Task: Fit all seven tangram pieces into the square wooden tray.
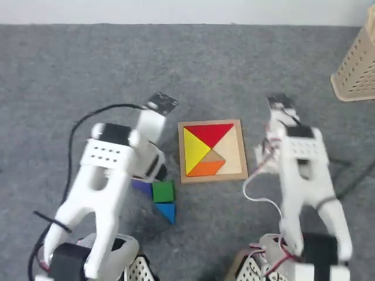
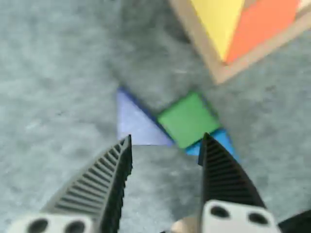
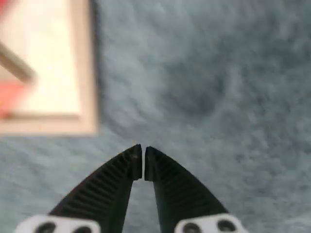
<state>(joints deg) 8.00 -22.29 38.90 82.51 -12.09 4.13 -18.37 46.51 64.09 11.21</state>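
**Three pieces lie loose; both pincers empty**

The left pincer [image 2: 166, 141] hangs wide open, holding nothing. Just past its tips a purple wooden triangle [image 2: 133, 124], a green wooden square [image 2: 188, 119] and a blue wooden triangle [image 2: 226, 140] lie touching on the grey carpet [image 2: 58, 73]. Beyond them the square wooden tray [image 2: 209, 60] holds yellow [image 2: 218, 22], orange [image 2: 262, 24] and red [image 1: 209, 133] pieces. The right pincer [image 3: 142, 151], nearly closed and empty, hovers beside the tray's corner.

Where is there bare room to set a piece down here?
Open carpet beyond the tray toward the basket; bare wood in the tray's right side. Crowded by the left gripper: green square, blue triangle, purple triangle.
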